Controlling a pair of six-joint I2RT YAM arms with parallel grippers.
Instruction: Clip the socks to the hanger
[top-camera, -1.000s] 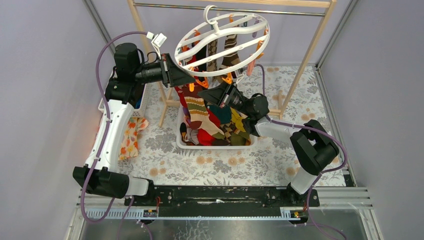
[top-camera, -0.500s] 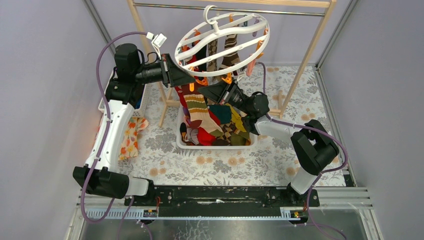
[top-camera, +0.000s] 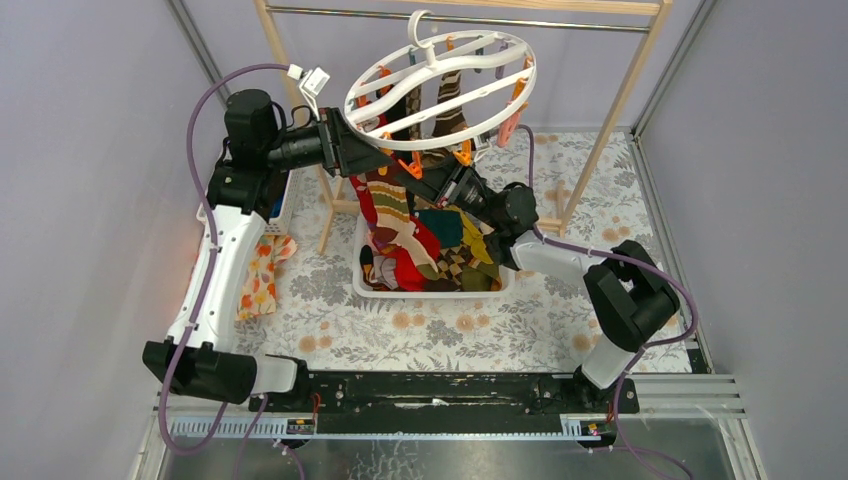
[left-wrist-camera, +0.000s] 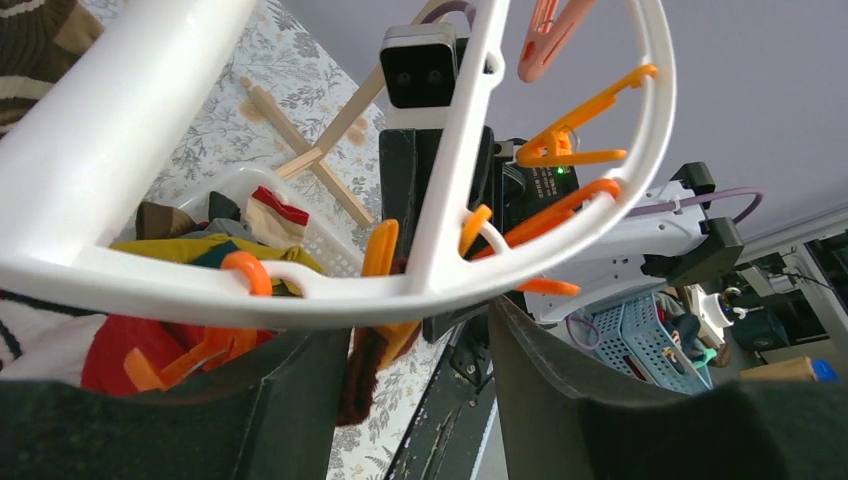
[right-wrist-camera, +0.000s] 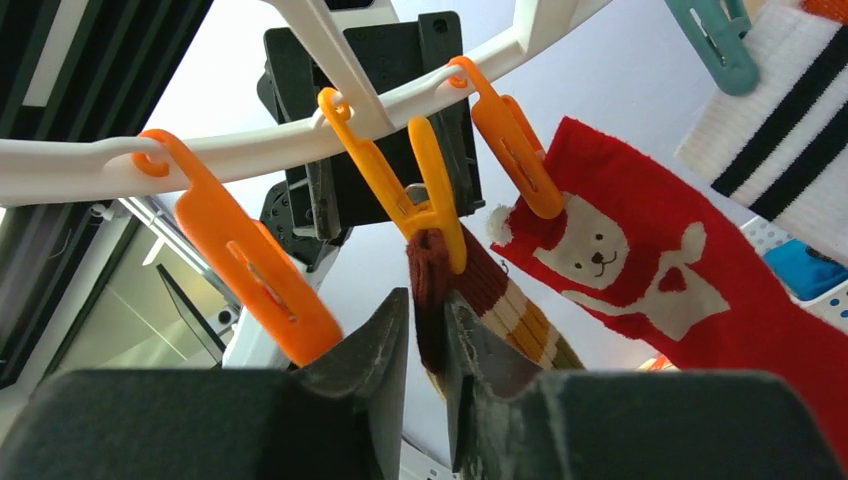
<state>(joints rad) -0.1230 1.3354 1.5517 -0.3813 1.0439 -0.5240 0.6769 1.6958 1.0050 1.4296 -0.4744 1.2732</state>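
Left gripper: Your left gripper (left-wrist-camera: 415, 330) has just let go. Its jaws are spread wide under the rim of the hanger (left-wrist-camera: 130, 140) and hold nothing.
Right gripper: Your right gripper (right-wrist-camera: 425, 320) has eased off too. Its jaws are parted only narrowly, with the cuff of the brown striped sock (right-wrist-camera: 432, 275) between them. Whether the pads still press the fabric cannot be told.
Clip: The orange clip (right-wrist-camera: 437, 215) is closed on that cuff and hangs from the white rim.
Hanger: The ring has rocked slightly on its hook since a moment ago, which fits the left arm's release.
Neighbour: A red sock (right-wrist-camera: 640, 270) with a face on it hangs from the next clip along.
What it means: This sock looks pegged, and the clip seems to carry it rather than your fingers.
Still to do: More socks (top-camera: 445, 250) lie heaped in the white basket (top-camera: 430, 294) below the hanger.
Watch for: Draw the right jaws away cleanly. If they drag on the cuff, they could pull it out of the clip.
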